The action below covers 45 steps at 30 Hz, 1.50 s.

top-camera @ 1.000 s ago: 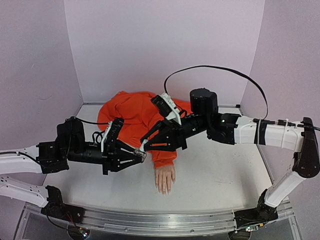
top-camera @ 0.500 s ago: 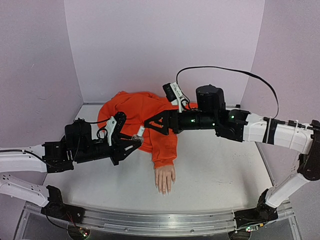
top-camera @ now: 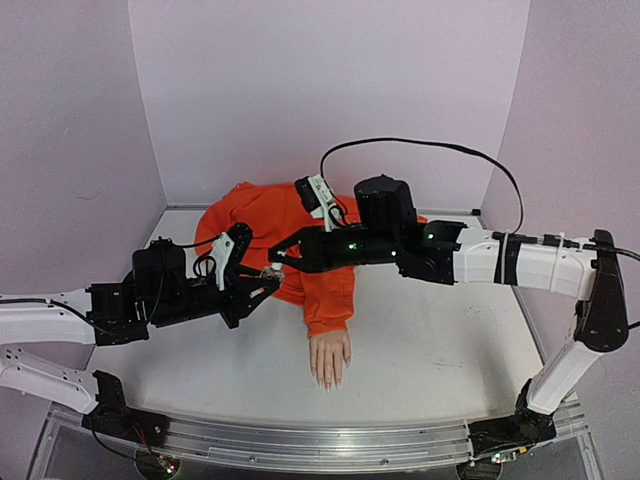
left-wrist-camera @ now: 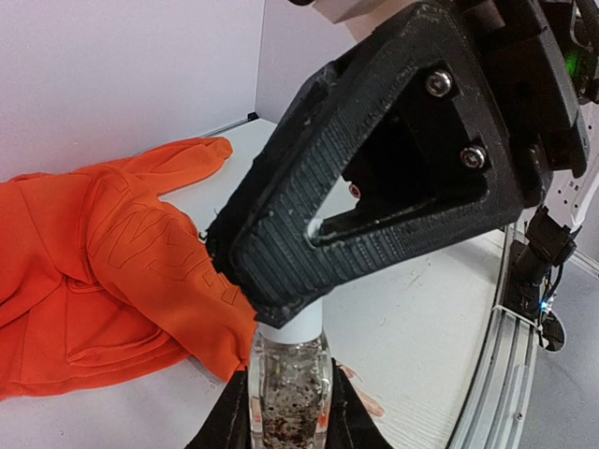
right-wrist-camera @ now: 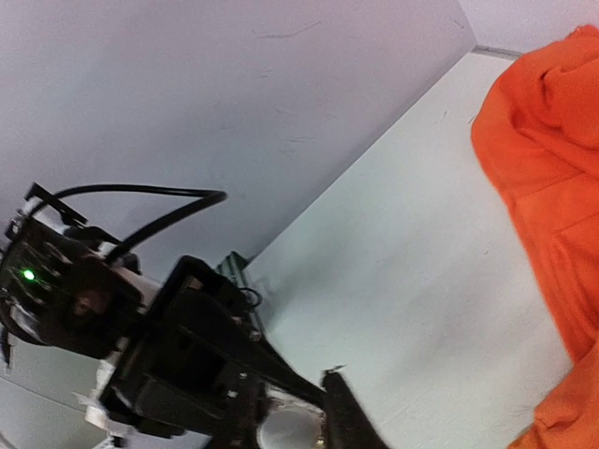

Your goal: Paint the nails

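Observation:
The mannequin hand lies palm down on the table, its orange sleeve running back. The nails tip its fingers, pointing at the near edge. My left gripper is shut on the small clear bottle, held above the table left of the sleeve. In the left wrist view the bottle stands upright between my left gripper's jaws. My right gripper closes round the bottle's white cap. The cap sits inside my right gripper.
The orange garment is heaped at the back of the table. Lilac walls close in the back and both sides. A metal rail runs along the near edge. The right arm's black cable loops above it.
My left gripper lifted the bottle up and left, away from the sleeve cuff. My right arm swung left and brought its gripper onto the bottle's cap.

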Each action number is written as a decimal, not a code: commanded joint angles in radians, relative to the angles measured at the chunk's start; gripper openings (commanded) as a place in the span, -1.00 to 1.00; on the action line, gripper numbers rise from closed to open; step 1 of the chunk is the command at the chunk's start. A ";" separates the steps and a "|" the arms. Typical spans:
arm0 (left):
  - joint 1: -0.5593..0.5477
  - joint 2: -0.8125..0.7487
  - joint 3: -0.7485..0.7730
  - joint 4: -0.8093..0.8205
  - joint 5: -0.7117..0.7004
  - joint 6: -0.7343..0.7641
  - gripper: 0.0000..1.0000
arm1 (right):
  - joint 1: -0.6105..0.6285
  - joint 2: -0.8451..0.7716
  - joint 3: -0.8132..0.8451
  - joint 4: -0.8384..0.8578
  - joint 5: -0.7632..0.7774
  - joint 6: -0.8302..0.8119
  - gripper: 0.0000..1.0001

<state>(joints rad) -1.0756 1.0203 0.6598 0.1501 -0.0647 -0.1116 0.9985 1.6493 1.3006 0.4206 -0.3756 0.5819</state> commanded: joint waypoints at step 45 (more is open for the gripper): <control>-0.013 0.030 0.071 -0.019 -0.284 0.004 -1.00 | 0.024 -0.022 0.035 -0.029 0.241 0.030 0.29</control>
<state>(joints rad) -1.0809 1.0424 0.6769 0.1028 -0.2947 -0.1028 0.9962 1.5650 1.2484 0.3794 -0.2222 0.5438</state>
